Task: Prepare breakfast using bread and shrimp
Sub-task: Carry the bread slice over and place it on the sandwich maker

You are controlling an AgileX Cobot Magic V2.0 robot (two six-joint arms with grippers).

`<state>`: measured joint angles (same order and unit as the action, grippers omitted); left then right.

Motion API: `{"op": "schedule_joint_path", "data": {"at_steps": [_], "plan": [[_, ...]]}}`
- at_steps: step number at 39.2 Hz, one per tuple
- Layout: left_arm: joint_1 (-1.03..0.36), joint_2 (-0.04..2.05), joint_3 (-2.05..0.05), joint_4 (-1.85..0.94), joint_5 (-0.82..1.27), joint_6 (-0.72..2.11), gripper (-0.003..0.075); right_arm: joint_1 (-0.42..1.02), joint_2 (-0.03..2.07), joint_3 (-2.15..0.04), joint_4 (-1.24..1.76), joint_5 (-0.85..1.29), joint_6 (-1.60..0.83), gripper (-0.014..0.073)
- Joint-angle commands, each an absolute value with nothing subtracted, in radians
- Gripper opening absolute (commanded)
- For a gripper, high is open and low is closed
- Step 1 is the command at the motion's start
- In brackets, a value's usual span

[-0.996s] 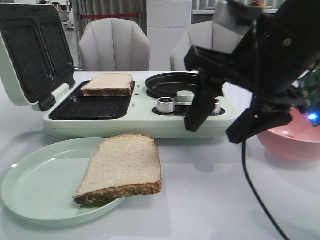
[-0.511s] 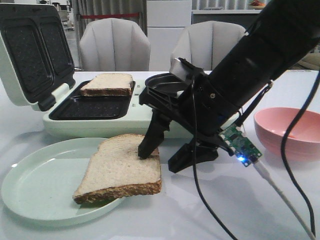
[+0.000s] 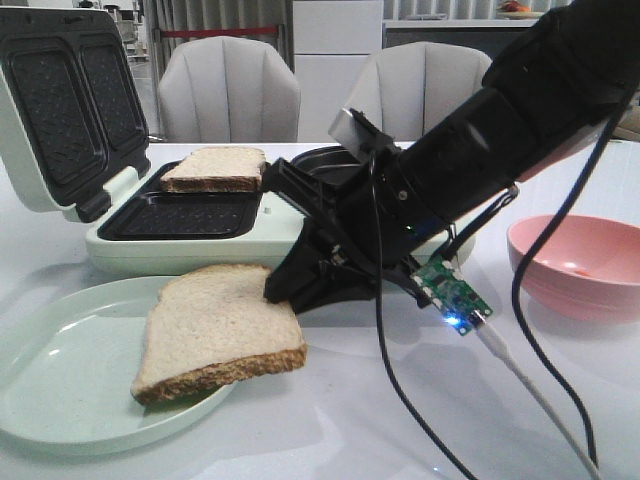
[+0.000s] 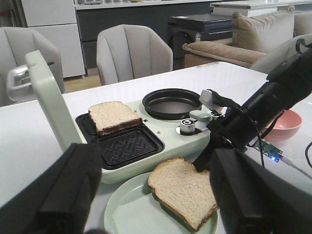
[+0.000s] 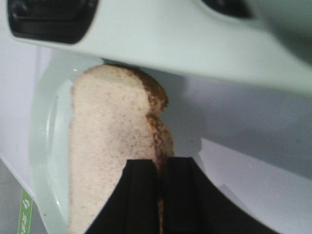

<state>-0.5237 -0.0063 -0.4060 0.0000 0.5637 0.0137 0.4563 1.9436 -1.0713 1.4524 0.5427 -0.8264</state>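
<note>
While my right tool (image 3: 285, 290) pinches the crusted edge of one bread slice (image 3: 215, 330), that slice lies tilted, half on the plate (image 3: 60, 385) and half over its rim above the desk (image 3: 400, 420). I see the other slice (image 3: 215, 168) in the far well of the open sandwich maker (image 3: 200, 245). My left tool (image 4: 151, 195) hangs spread and holds nothing. A pink bowl (image 3: 580, 265) sits to the right; it looks empty.
</note>
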Motion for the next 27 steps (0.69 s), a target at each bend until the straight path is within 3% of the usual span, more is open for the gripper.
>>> {"op": "schedule_joint_path", "data": {"at_steps": [1, 17, 27], "plan": [[-0.531, -0.019, -0.43, -0.01, 0.487, 0.009, 0.0532, 0.459, 1.864, -1.097, 1.532, 0.567, -0.899, 0.0135], [-0.531, -0.019, -0.43, -0.01, 0.487, 0.009, 0.0532, 0.46, 1.796, -1.127, 1.664, 0.629, -0.989, 0.0135], [-0.531, -0.019, -0.43, -0.01, 0.487, 0.009, 0.0532, 0.459, 1.809, -1.203, 1.905, 0.624, -1.122, 0.0135]]}}
